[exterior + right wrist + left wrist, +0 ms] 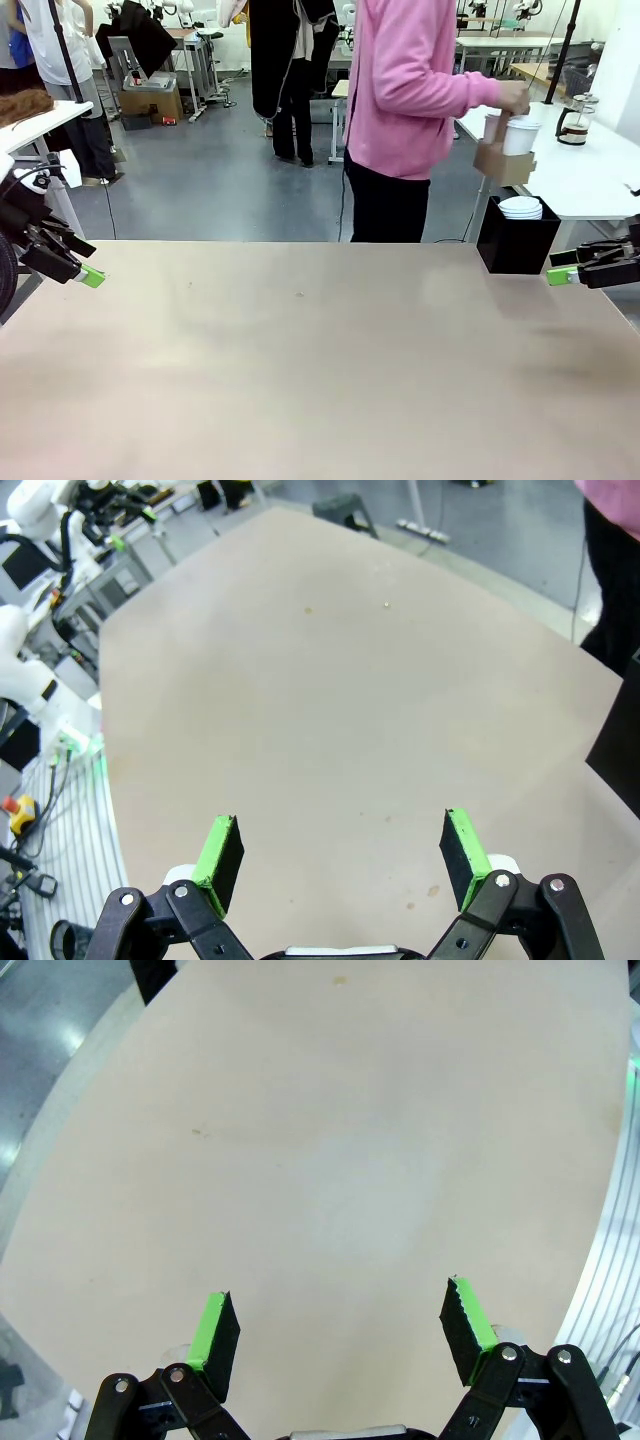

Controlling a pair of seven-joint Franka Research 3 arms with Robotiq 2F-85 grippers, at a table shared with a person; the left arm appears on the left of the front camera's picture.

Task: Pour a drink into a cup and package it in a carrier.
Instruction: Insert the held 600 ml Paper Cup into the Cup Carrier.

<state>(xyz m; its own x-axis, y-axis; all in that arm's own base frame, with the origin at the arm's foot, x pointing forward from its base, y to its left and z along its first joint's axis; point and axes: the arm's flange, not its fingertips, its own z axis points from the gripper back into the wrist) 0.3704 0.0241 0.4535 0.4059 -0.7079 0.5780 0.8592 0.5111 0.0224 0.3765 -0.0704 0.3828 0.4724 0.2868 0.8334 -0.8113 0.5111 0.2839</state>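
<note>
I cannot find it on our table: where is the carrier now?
In the front view, the carrier is at the far right, held in the person's hand beside the white side table, near the press jug.

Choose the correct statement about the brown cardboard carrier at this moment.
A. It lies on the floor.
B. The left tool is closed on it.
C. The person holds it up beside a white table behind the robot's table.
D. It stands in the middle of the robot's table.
C: the person's hand holds the carrier, with a white cup in it, in the air by the far white table.
</note>
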